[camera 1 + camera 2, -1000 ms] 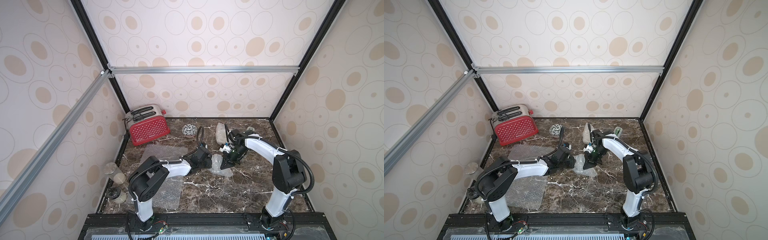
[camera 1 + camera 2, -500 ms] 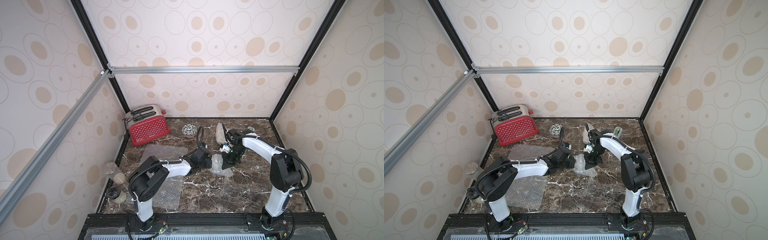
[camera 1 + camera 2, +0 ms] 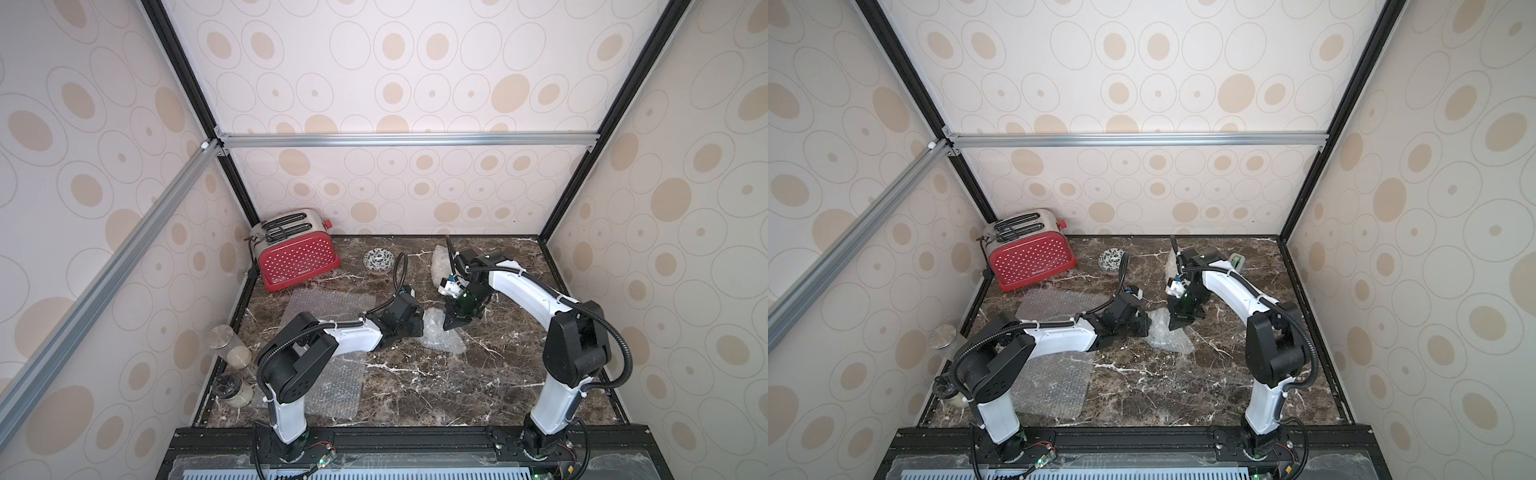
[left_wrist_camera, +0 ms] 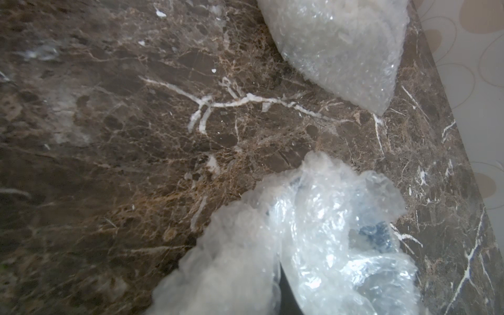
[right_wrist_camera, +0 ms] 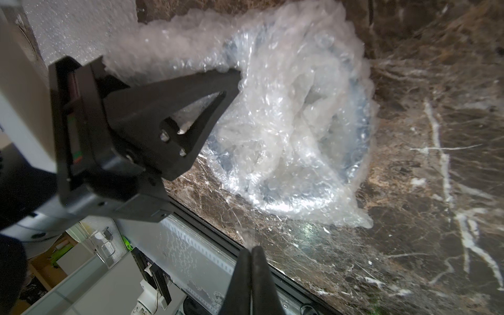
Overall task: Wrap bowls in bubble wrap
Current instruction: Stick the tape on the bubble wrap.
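On veined marble, crinkled bubble wrap

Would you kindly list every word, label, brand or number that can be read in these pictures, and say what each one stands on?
No text here can be read outright.
Red toaster: a small pale brand mark low on its dotted side, too small to read.
Patterned bowl and bubble wrap: no lettering visible.
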{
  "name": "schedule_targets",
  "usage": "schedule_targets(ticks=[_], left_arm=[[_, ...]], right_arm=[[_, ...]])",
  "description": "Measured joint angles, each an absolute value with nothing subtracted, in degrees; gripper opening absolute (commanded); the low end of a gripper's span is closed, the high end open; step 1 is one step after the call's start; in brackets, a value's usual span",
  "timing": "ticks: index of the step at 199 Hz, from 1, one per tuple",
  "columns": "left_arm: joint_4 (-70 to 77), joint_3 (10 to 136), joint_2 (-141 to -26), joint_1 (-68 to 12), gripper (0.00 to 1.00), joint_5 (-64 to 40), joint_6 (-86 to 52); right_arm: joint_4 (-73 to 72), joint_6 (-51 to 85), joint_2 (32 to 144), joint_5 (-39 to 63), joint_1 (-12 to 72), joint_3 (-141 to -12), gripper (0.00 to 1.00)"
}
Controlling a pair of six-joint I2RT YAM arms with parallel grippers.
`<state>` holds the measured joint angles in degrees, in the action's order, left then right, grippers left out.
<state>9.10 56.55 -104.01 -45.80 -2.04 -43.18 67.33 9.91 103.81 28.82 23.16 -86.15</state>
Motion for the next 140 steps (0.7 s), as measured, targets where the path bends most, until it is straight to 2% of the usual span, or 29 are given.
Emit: schedule_targets(ticks=[78, 140], left_arm=[[9.1, 56.55, -104.01, -45.8, 0.16, -2.04, -43.18], [9.13, 56.55, -104.01, -45.8, 0.16, -2.04, -43.18]], right_arm=[[67.33, 9.54, 106.28, 28.14, 24.08, -86.13, 0.07], [68.31, 9.52, 109.3, 23.42, 26.37, -86.13, 0.07]])
